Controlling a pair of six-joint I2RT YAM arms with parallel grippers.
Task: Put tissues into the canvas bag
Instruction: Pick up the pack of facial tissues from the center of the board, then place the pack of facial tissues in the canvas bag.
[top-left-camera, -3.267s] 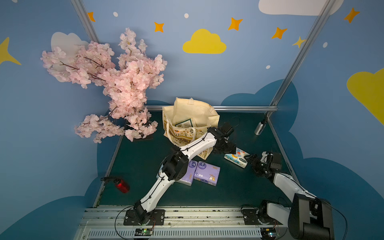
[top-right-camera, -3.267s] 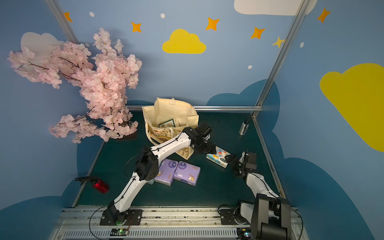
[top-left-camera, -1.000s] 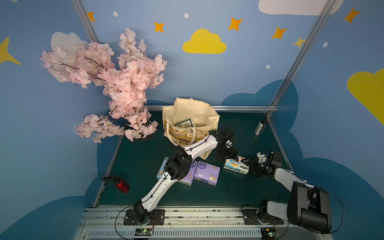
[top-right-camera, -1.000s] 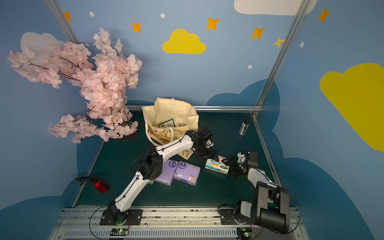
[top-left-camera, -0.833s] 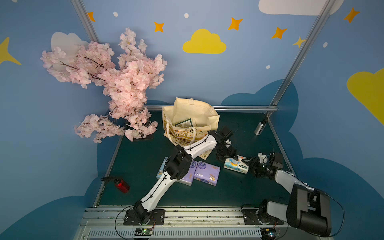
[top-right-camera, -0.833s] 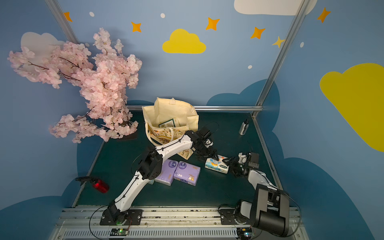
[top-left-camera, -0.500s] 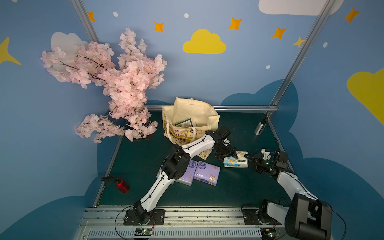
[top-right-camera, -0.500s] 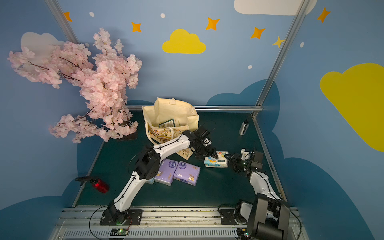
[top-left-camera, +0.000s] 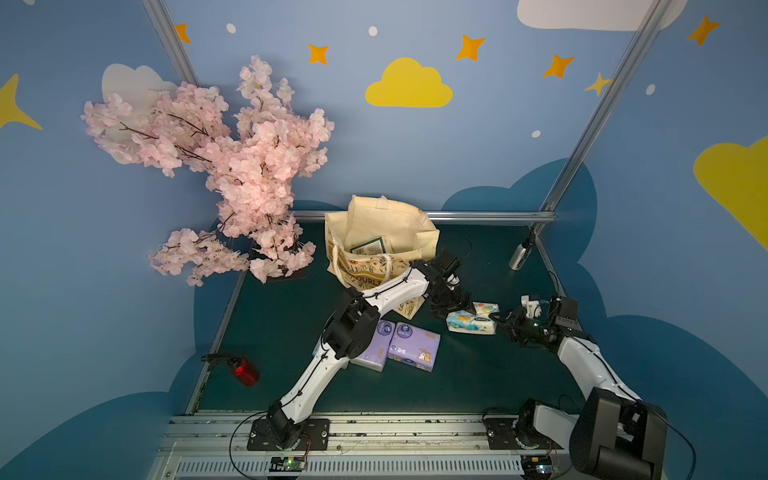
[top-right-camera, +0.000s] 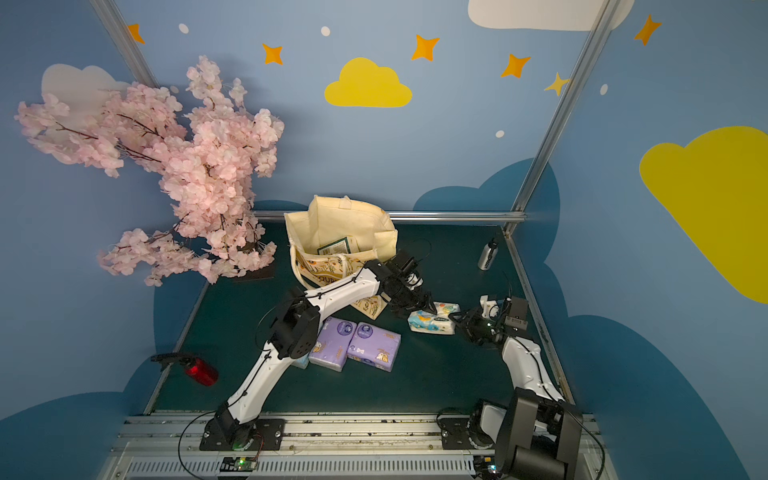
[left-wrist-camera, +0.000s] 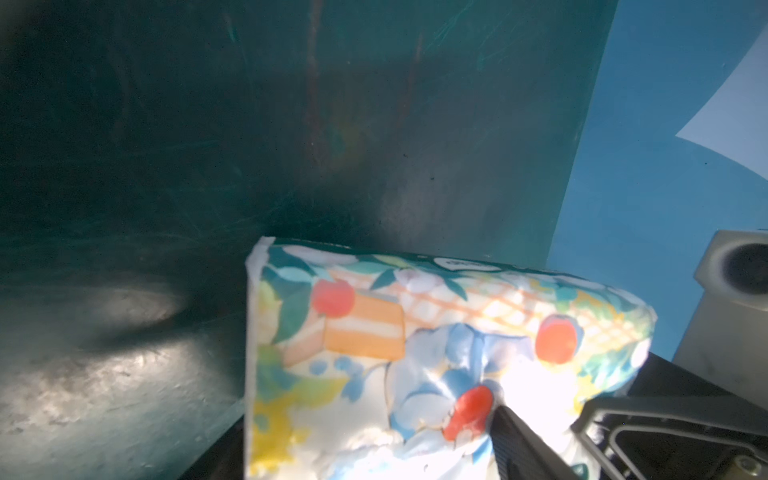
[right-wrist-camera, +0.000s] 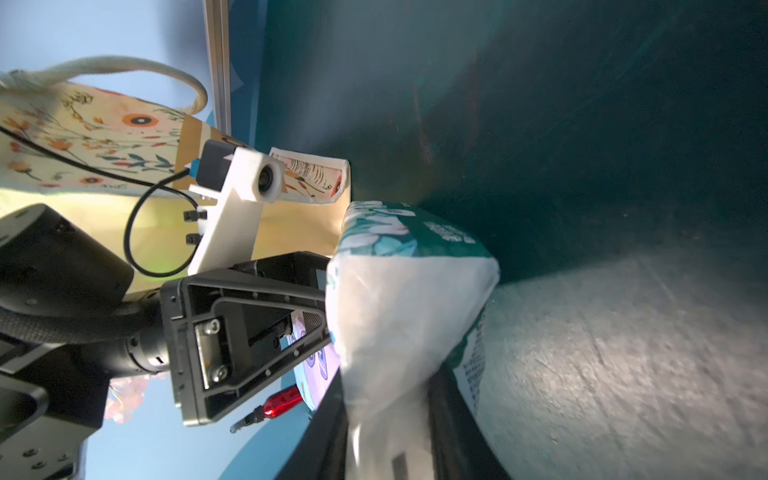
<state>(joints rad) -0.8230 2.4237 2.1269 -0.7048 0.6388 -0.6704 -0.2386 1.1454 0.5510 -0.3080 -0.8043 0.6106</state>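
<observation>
A blue-and-white tissue pack (top-left-camera: 471, 324) is found on the green table (top-left-camera: 291, 324), between the grippers and just beside the canvas bag (top-left-camera: 390, 224). One end is pinched by the right gripper (top-left-camera: 500, 325), whose fingers are closed tight on the wrapper, presumably for lifting. The left gripper (top-left-camera: 451, 308) is spread wide at the opposite end, seemingly as a brace. Two purple packs (top-left-camera: 413, 347) are not yet bagged.

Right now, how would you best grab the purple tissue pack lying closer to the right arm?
Likely from straight above, jaws on its far and near ends. The purple pack lies flat, and one side presses against the other purple pack, leaving no gap for a jaw there.
</observation>
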